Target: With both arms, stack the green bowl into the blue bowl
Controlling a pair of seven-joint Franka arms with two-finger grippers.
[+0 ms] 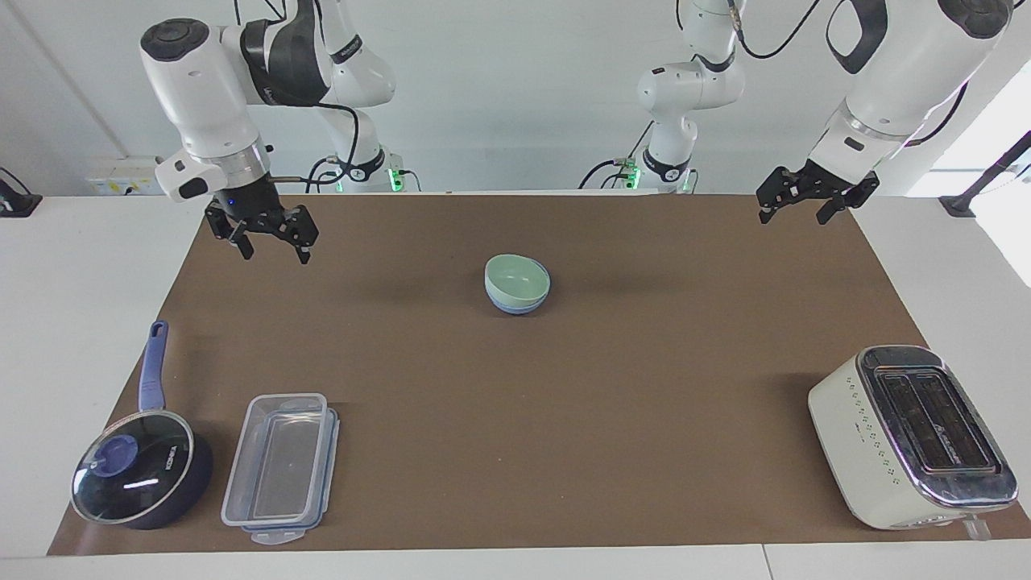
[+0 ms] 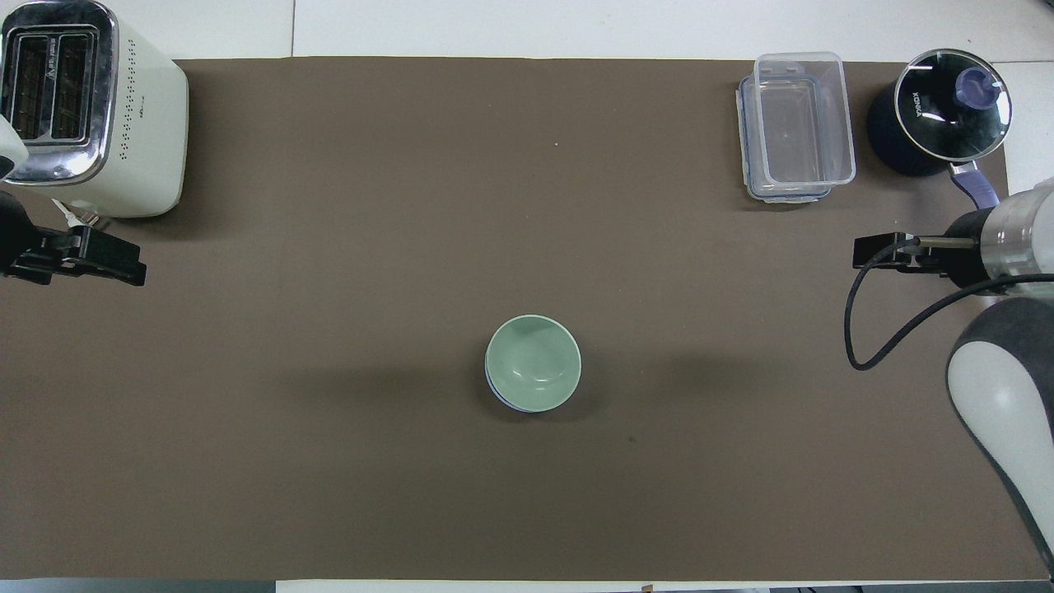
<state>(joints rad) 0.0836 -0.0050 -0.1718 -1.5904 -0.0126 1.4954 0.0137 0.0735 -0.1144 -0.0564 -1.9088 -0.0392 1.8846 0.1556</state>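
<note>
A: Surface?
B: Brown mat (image 1: 515, 403) on a white table (image 1: 80, 266), plain white wall (image 1: 515, 97) at the robots' end.

A: Bowls?
B: green bowl (image 1: 517, 277) sits nested in the blue bowl (image 1: 515, 306), mid-mat. Nothing touching them.

A: Grippers?
B: right gripper (image 1: 271, 245) hangs over the mat's edge at the right arm's end, fingers spread, holding nothing. left gripper (image 1: 793, 211) is over the mat corner at the left arm's end, fingers apart, also bare.

A: Other items?
B: toaster (image 1: 910, 435) at the left arm's end; lidded pan (image 1: 137, 471) beside a clear container (image 1: 278, 467) at the right arm's end.
</note>
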